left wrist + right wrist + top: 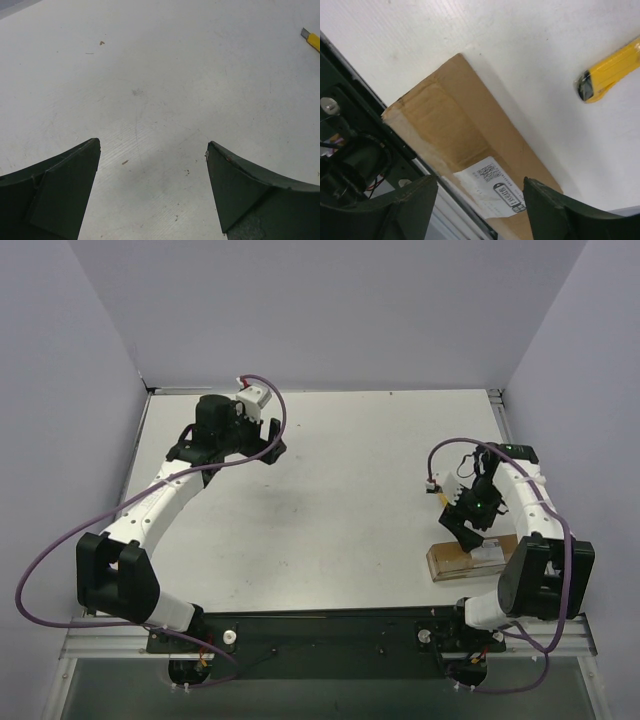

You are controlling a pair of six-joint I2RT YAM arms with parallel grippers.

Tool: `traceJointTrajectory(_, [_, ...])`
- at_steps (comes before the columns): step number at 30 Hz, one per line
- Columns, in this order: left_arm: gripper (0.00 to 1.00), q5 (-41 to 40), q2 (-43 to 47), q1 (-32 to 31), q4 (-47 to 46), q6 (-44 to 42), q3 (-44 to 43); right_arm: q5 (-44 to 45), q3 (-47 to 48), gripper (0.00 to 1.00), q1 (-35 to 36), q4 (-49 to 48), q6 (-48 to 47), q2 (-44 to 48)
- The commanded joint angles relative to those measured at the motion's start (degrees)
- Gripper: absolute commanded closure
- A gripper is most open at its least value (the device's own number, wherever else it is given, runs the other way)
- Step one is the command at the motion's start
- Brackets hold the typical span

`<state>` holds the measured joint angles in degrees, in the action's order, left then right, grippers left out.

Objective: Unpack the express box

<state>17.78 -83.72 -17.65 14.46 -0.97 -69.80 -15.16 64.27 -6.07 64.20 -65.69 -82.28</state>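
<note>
The express box [462,559], a brown carton with a white label, lies at the table's near right edge. In the right wrist view the express box [460,125] runs diagonally, and its label [495,187] shows between my fingers. My right gripper [480,181] hovers open over the label end without touching it, and it sits just above the box [468,532] in the top view. My left gripper [228,452] is far off at the back left. It stands wide open [152,144] over bare table with nothing between its fingers.
A yellow-and-black utility knife [610,70] lies on the table just beyond the box, and its tip also shows in the left wrist view [311,40]. The black front rail [330,625] runs right beside the box. Grey walls [330,310] enclose the table.
</note>
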Motion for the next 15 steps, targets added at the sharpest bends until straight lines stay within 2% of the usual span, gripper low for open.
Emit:
traceJointTrajectory(1, [0.04, -0.02, 1.72, -0.11, -0.92, -1.75, -0.51, 2.24, -1.08, 0.34, 4.12, -4.86, 0.56, -1.65])
traceJointTrajectory(5, [0.04, -0.73, 1.98, -0.10, -0.92, -2.37, -0.95, 3.29, -3.88, 0.46, 10.08, -7.95, 1.62, -1.92])
traceJointTrajectory(8, [0.04, -1.25, 2.42, -0.10, -0.57, -3.24, -1.13, 3.73, -5.91, 0.48, 15.45, -8.13, 1.00, -1.57])
traceJointTrajectory(15, [0.04, -2.49, 4.09, -0.02, 0.04, -4.65, 0.45, -0.13, -2.49, 0.49, 21.17, -8.66, 5.22, -4.72])
